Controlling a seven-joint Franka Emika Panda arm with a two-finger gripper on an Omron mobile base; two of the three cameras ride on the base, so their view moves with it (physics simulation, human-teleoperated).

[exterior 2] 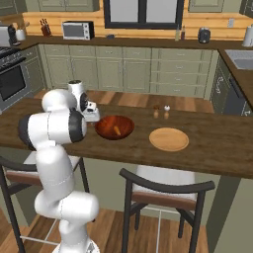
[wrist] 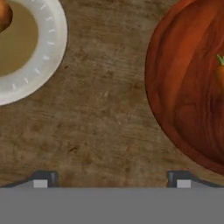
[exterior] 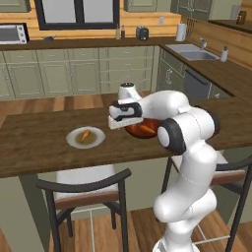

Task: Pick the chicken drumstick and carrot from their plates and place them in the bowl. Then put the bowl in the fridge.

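My gripper [wrist: 111,178] hangs over the dark wooden counter [wrist: 100,118] with its two finger tips [wrist: 41,179] wide apart and nothing between them, only bare wood below. From my hand's camera, the white rim of the pale plate [wrist: 48,52] lies to one side of that gap and the reddish-brown bowl [wrist: 183,96] to the other, so I am poised between the two, touching neither.

The carrot [exterior 2: 117,130] lies inside the bowl, a small orange stick against the dark inside; its orange edge with a bit of green shows at the border of my hand's camera. The chicken drumstick [exterior: 85,135] rests on the pale plate, well clear of the bowl. In the left base view my forearm hides part of the bowl.

Beyond the bowl, on my right, sits the tan-edged plate [exterior 2: 169,139], bare on top. Two small shakers [exterior 2: 161,112] stand just behind it near the counter's far edge. Farther off, green cabinets [exterior 2: 123,69] line the back wall.
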